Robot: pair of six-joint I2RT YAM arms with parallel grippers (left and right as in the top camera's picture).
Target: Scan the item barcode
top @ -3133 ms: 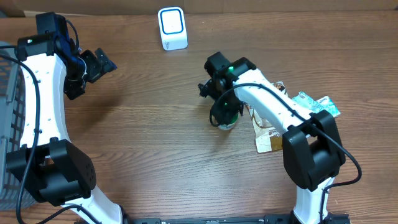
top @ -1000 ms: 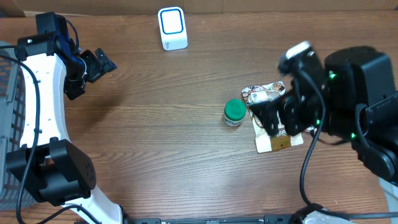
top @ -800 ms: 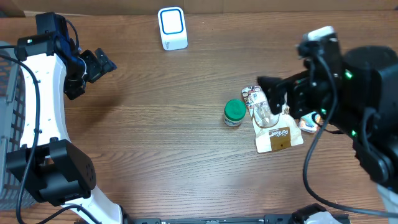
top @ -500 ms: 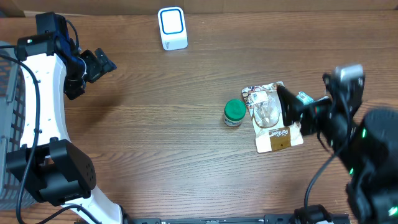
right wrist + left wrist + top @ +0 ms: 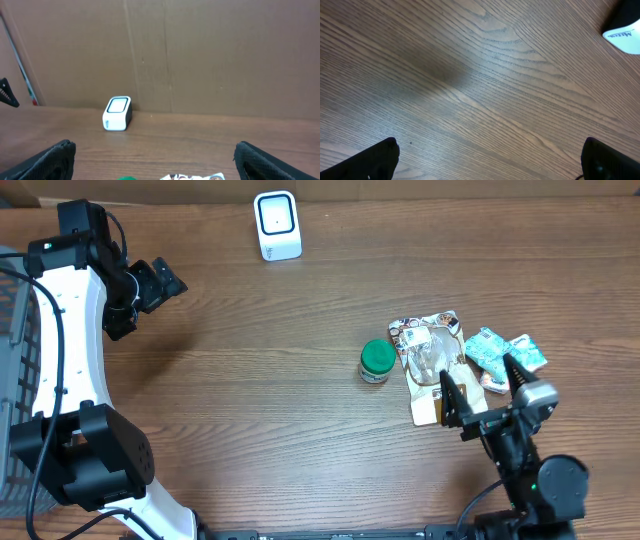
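showing both arms without a load, the jar already set down. the left gripper [image 5: 155,285] hangs over bare wood at the far left, jaws spread wide and empty. the right gripper [image 5: 483,387] stands near the front right, jaws likewise wide apart on nothing, tilted so its camera looks level across the table toward the scanner [image 5: 277,225]. the candidates for scanning lie together right of centre: a green-lidded jar [image 5: 377,362], upright, just beside a brown snack pouch [image 5: 432,370] lying flat, with teal packets [image 5: 503,350] at the pouch's right edge. the scanner sits at the back edge, well apart from all three. judged step: the retreat after releasing the jar. the next move calls for the right gripper to draw back to the front right, open and empty. where any barcode lies cannot be told.
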